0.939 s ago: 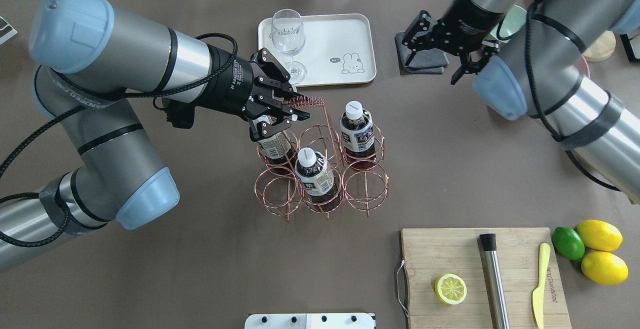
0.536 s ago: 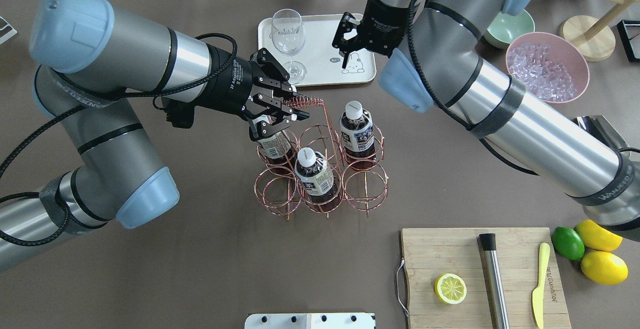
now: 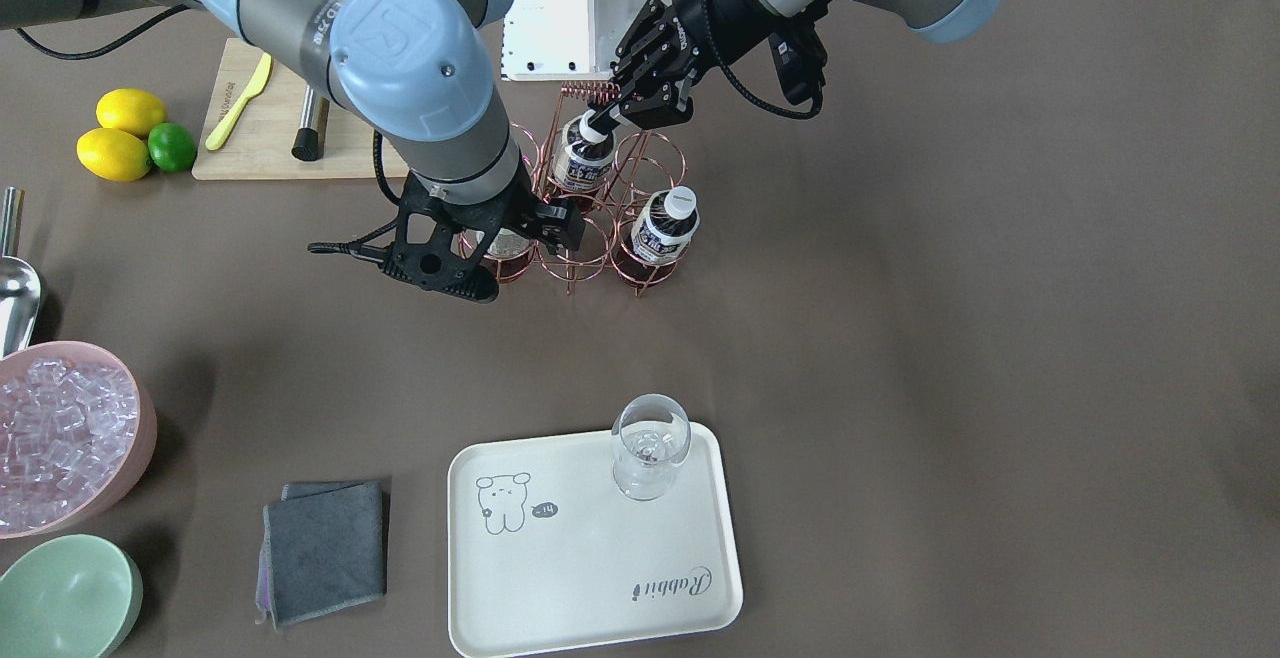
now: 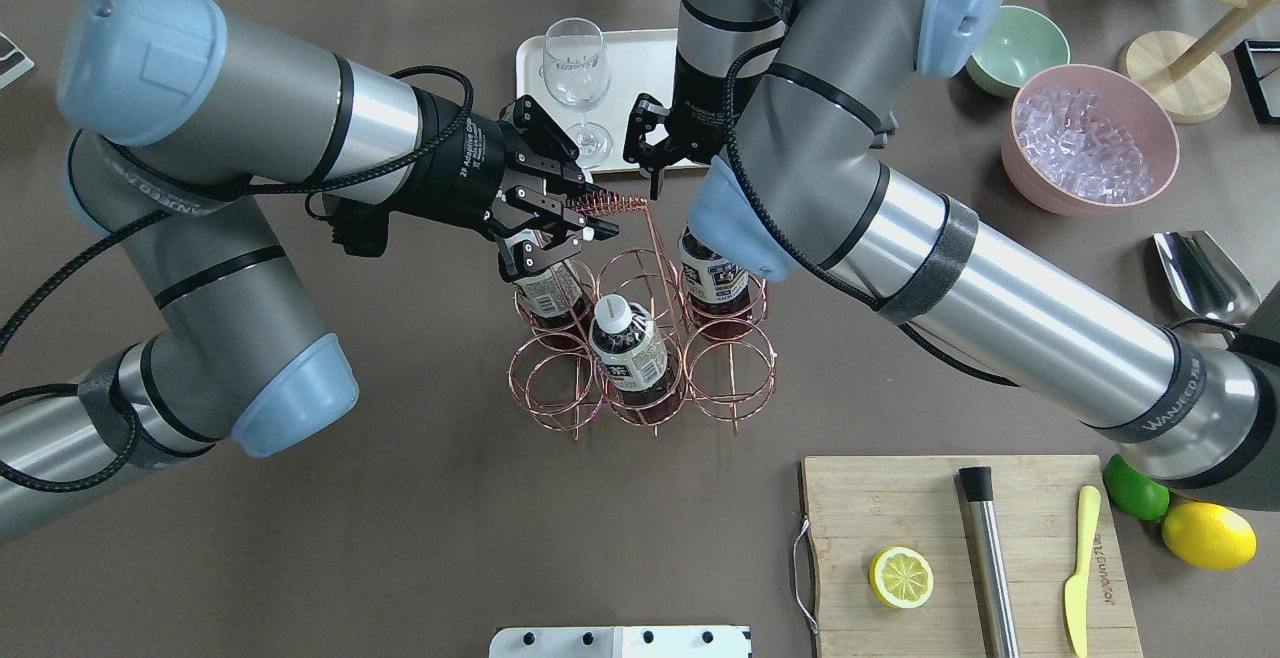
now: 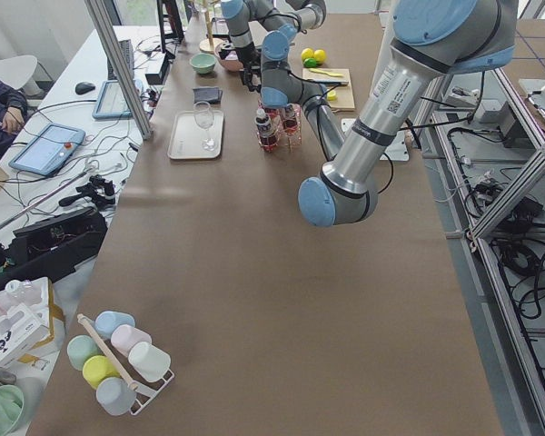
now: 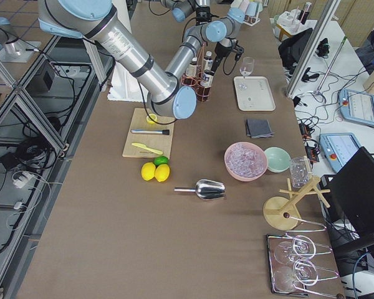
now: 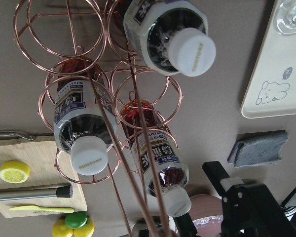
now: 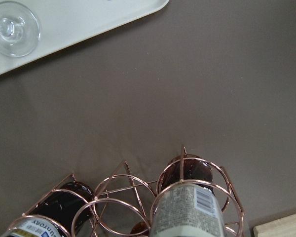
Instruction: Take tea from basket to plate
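From my console I see the rose-gold wire basket [image 4: 686,374] of six ring cells standing on the brown table [image 4: 400,538]. Three small clear plastic bottles of dark red-brown tea, all white-capped, are seated in its cells. The left-end bottle [image 4: 548,290] and the right-end bottle [image 4: 718,278] fill the outer cells of the row facing the tray. The middle bottle [image 4: 627,346] stands in the centre cell of the row nearer the robot. My left gripper [image 4: 596,216] reaches in over the left-end bottle, its fingers drawn narrow onto the end of the basket's coiled wire handle [image 4: 620,204]. On the left wrist camera the handle wires run straight in toward it. My right gripper [image 4: 645,173] hangs on the tray side of the basket, just beside the right-end bottle, fingers spread wide and gripping nothing. In the front-facing view that bottle shows through the gap, and I cannot tell whether the fingers are down at bottle height. The cream-white rectangular tray [image 3: 600,558] with the bear drawing lies near the basket but apart from it. A clear stemmed wine glass [image 3: 650,458] stands upright on the tray's basket-side corner toward the robot's left, and a folded grey cloth [image 3: 325,548] lies just beside the tray.
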`<state>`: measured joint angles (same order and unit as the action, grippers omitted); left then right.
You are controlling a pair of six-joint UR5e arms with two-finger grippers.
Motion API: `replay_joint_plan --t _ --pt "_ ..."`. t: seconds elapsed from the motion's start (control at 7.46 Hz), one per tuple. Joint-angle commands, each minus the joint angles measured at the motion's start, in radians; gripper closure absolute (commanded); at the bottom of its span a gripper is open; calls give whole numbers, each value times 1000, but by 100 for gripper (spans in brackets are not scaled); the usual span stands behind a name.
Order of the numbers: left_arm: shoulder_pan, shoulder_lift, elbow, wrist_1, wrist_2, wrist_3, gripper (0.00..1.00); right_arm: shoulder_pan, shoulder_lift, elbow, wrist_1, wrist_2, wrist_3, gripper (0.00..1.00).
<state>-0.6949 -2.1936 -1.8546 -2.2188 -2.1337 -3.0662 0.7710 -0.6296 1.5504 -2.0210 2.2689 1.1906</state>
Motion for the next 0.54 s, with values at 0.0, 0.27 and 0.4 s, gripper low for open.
replay_joint_plan --t 0.0,0.27,0.4 --pt "0 0 -2 -1 0 -6 100 -6 72 14 -207 -46 -141 1" --pt "0 2 -2 -1 0 -6 100 -7 59 30 -216 -54 -155 3" --pt "-2 2 -2 -1 0 -6 100 -16 54 33 -214 -54 -157 10"
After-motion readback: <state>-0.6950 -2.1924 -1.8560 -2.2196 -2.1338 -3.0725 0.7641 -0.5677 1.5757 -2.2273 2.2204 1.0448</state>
